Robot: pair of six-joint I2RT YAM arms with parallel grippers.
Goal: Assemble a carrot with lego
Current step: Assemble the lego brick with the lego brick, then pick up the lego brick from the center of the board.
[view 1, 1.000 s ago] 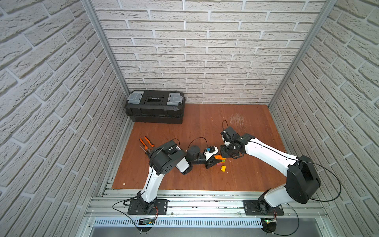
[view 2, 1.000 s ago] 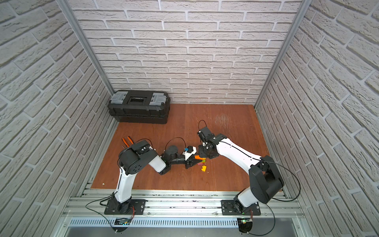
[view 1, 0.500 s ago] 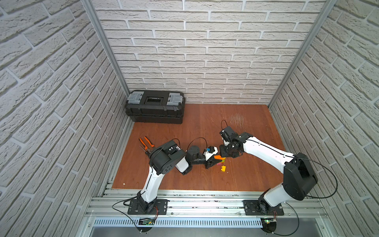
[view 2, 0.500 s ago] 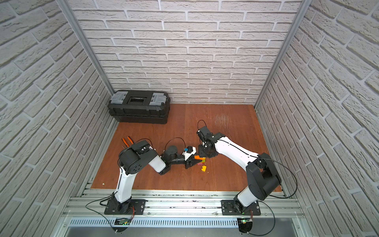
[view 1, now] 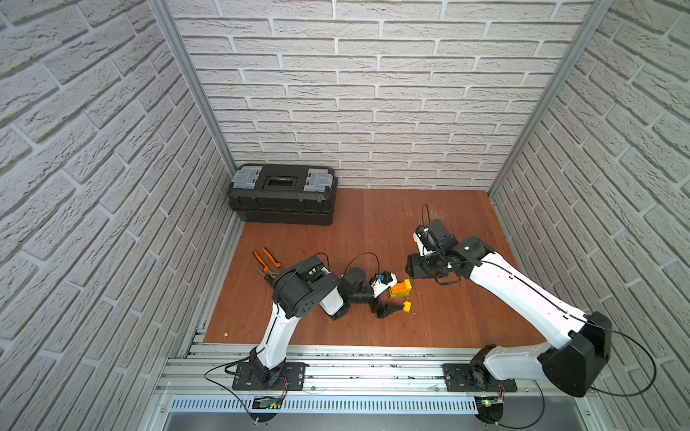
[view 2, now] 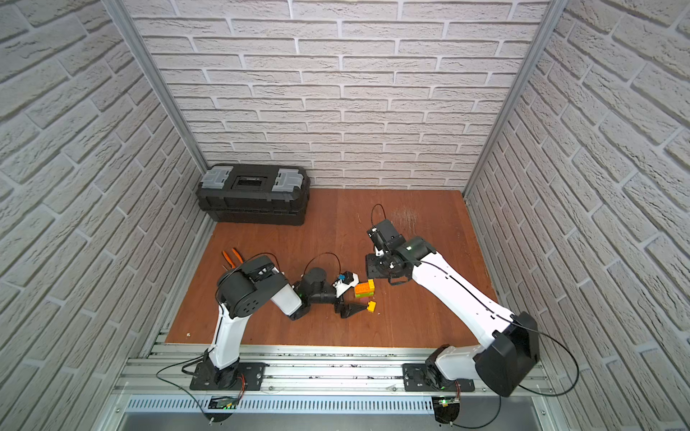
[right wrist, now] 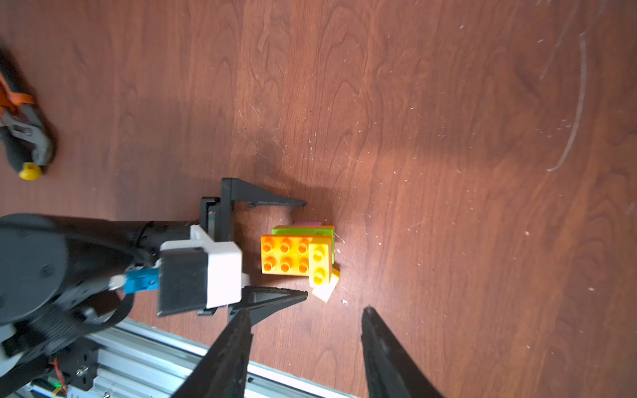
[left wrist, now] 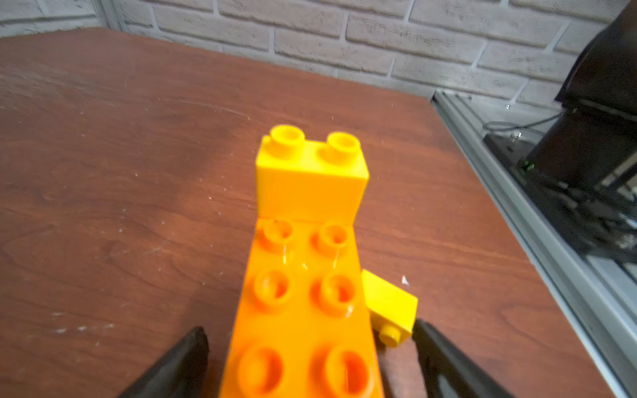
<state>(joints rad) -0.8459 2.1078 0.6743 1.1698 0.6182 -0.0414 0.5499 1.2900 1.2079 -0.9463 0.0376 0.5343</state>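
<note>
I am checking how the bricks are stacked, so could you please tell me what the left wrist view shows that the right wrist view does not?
Left wrist only: the brick wall and the right arm's base. Right wrist only: the lime green layer and pink layer, the pliers, the open right gripper. Both: the orange brick, the yellow brick on it, the loose yellow brick, the open left gripper.

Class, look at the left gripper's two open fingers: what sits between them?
The carrot, joined orange, green and yellow bricks, sits between the left gripper's fingers in the right wrist view; a loose yellow brick lies by one fingertip.
</note>
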